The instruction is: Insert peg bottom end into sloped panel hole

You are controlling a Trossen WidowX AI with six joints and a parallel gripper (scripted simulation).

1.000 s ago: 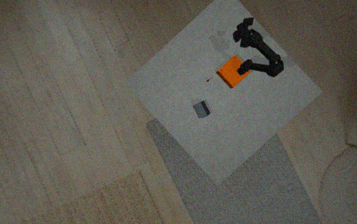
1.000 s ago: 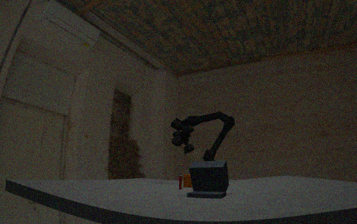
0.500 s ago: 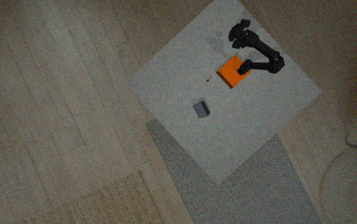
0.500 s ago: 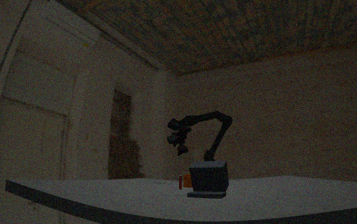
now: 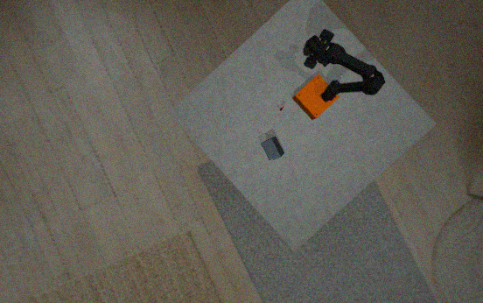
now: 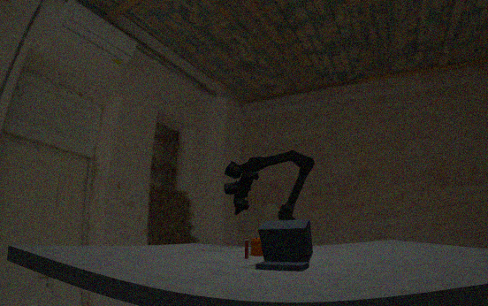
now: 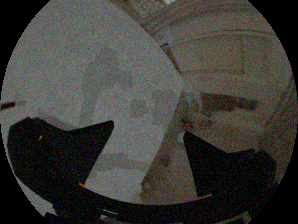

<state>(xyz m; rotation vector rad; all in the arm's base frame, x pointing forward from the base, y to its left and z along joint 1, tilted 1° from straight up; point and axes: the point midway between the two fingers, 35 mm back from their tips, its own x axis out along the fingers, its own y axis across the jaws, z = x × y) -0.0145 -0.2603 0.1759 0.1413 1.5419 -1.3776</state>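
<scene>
A thin red peg (image 5: 282,108) (image 6: 247,248) (image 7: 7,105) stands upright on the table; in the wrist view it shows at the far left edge. The grey-blue block with the sloped panel (image 5: 272,148) (image 6: 286,243) stands on the table, farther from the arm's base than the peg. Its hole cannot be made out in any view. My gripper (image 5: 317,49) (image 6: 240,209) (image 7: 149,129) is open and empty. It hangs high above the table, well away from the peg, with bare table and floor beyond its fingers in the wrist view.
An orange slab (image 5: 311,100) (image 6: 255,248) lies under the arm's base, near the peg. The white table (image 5: 245,88) (image 6: 133,261) ends not far beyond the gripper; its edge crosses the wrist view.
</scene>
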